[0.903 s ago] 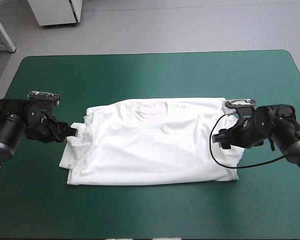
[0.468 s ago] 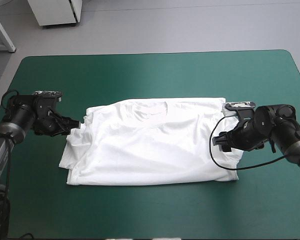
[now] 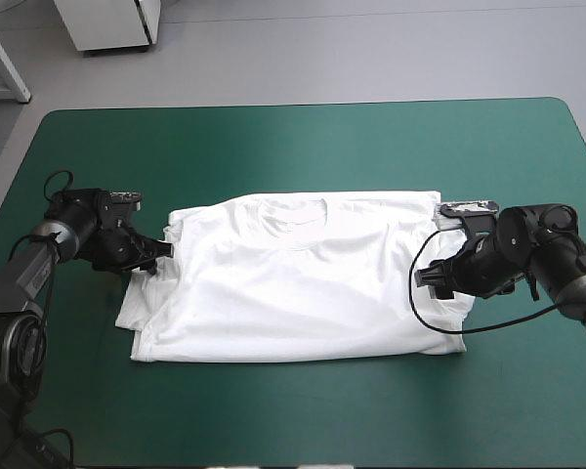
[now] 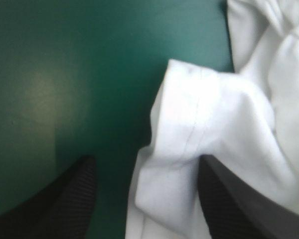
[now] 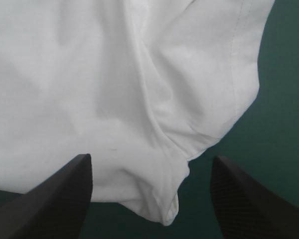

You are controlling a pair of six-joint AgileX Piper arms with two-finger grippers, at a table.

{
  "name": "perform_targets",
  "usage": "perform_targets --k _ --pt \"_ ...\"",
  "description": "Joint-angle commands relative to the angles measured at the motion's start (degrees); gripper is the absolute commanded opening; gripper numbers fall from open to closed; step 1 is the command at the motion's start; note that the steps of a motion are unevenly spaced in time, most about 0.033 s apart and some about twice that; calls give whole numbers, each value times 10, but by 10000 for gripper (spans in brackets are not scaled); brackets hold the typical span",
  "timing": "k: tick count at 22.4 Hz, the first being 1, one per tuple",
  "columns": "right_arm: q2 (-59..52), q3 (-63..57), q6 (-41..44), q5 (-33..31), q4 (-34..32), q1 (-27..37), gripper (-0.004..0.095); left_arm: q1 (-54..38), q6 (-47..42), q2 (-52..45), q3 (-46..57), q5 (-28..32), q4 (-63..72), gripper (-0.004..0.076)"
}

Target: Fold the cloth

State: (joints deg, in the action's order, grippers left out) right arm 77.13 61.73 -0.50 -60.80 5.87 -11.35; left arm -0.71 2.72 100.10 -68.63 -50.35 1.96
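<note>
Item: white T-shirt (image 3: 293, 283). It lies flat at the centre of the teal-green cover (image 3: 293, 147), with bare cover on all sides. Taking the table's far edge as 12 o'clock, the collar (image 3: 295, 210) points to 12 and the lower edge runs straight across toward 6. The cloth appears doubled, as a second layer shows along the 9 o'clock side.

Left gripper (image 3: 156, 252): low at the shirt's 9 o'clock edge, aimed toward 3. In its wrist view the black fingers (image 4: 65, 204) stand well apart. The bunched left sleeve (image 4: 204, 119) lies between them, nearer the finger on the shirt's side. That finger is over the cloth. I cannot tell whether either finger touches it.

Right gripper (image 3: 428, 277): above the shirt's 3 o'clock edge, aimed toward 9. Its fingers (image 5: 239, 199) are likewise spread wide. The right sleeve (image 5: 214, 99) and a creased fold of cloth sit between and ahead of them, not clamped. The sleeve's stitched hem faces the bare cover.
</note>
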Motion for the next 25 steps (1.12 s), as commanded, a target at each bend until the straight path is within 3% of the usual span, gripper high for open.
perform_targets --k 1,3,5,6,8,11,20,25 --pt "-19 17 -1 7 2 1 619 2 13 7 -6 12 48 437" --pt "-19 17 -1 6 2 1 619 2 23 8 -1 9 59 400" --pt "-19 17 -1 6 2 1 619 2 29 8 4 9 65 314" --pt "-19 17 -1 7 -2 1 619 2 41 8 11 9 65 176" --pt "-19 17 -1 6 -6 1 619 2 50 8 23 14 58 -6" --pt "-19 17 -1 6 -6 1 619 2 46 1 25 11 28 -3" --pt "-19 17 0 17 1 1 619 2 -114 -130 25 3 -113 -9" --pt "-19 17 0 25 3 1 619 2 -115 -154 25 6 -113 -9"
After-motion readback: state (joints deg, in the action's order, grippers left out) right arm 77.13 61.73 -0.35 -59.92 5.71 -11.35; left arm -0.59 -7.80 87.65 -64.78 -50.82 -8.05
